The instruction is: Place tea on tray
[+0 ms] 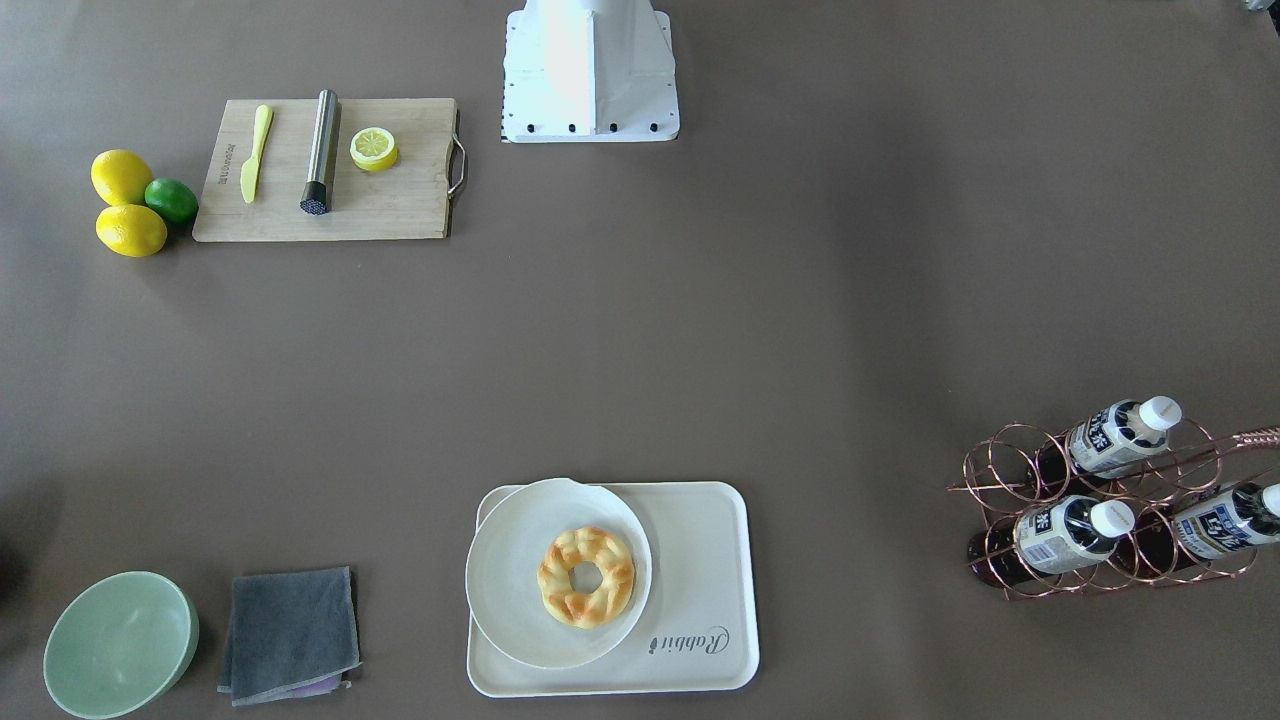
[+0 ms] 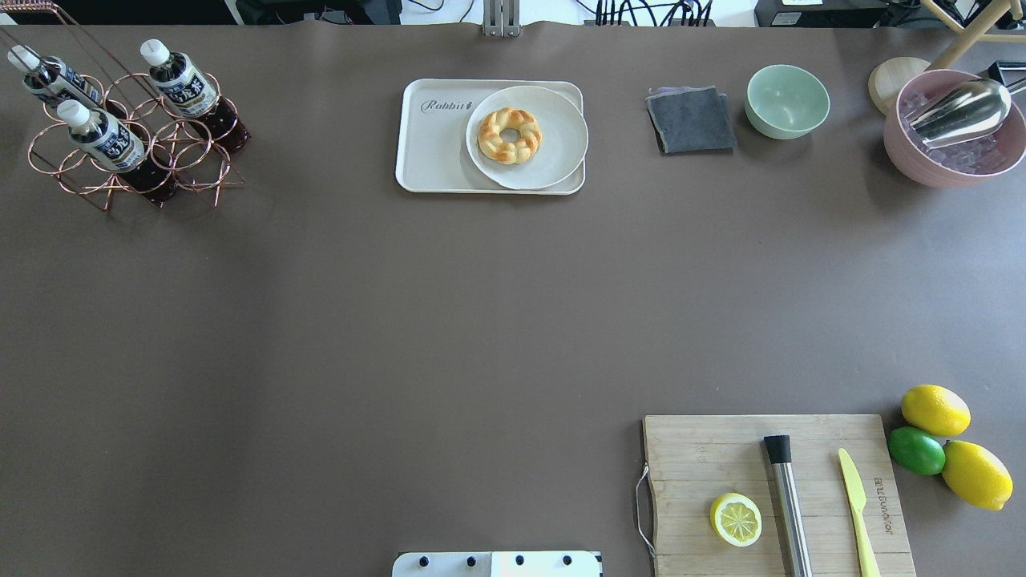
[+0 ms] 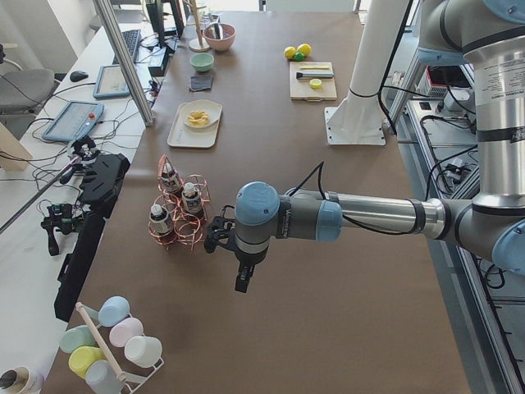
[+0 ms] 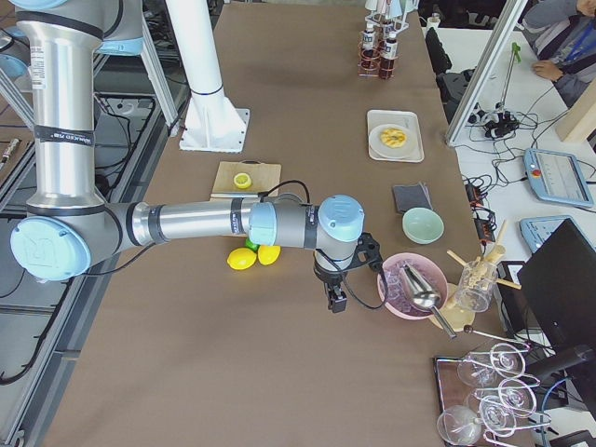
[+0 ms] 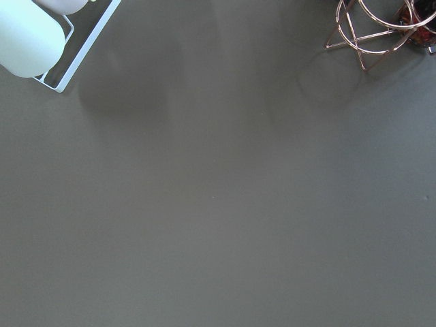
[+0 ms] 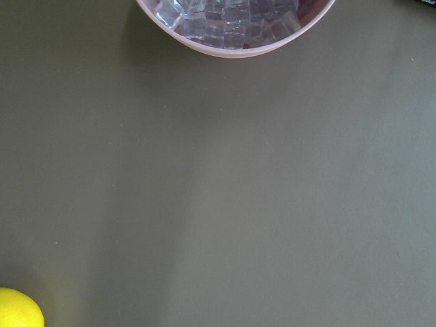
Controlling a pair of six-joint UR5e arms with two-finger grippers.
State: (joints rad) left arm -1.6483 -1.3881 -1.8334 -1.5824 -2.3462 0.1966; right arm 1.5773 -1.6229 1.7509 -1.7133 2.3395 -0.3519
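Note:
Three tea bottles lie tilted in a copper wire rack (image 2: 186, 157): one (image 2: 179, 82) on the tray's side, one (image 2: 104, 138) in front and one (image 2: 48, 76) at the far corner. They also show in the front view (image 1: 1118, 436). The cream tray (image 2: 433, 148) with "Rabbit" lettering holds a round white plate (image 2: 553, 152) with a braided ring pastry (image 2: 510, 135). My left gripper (image 3: 244, 279) hangs above the table just short of the rack; I cannot tell if it is open. My right gripper (image 4: 335, 300) hangs beside a pink ice bowl (image 4: 410, 284); I cannot tell its state.
A grey cloth (image 2: 691, 119) and a green bowl (image 2: 787, 100) sit right of the tray. A wooden cutting board (image 2: 721, 457) carries a lemon half, a steel muddler and a yellow knife. Two lemons and a lime (image 2: 916, 449) lie beside it. A cup rack (image 3: 111, 345) stands to the left of the left arm.

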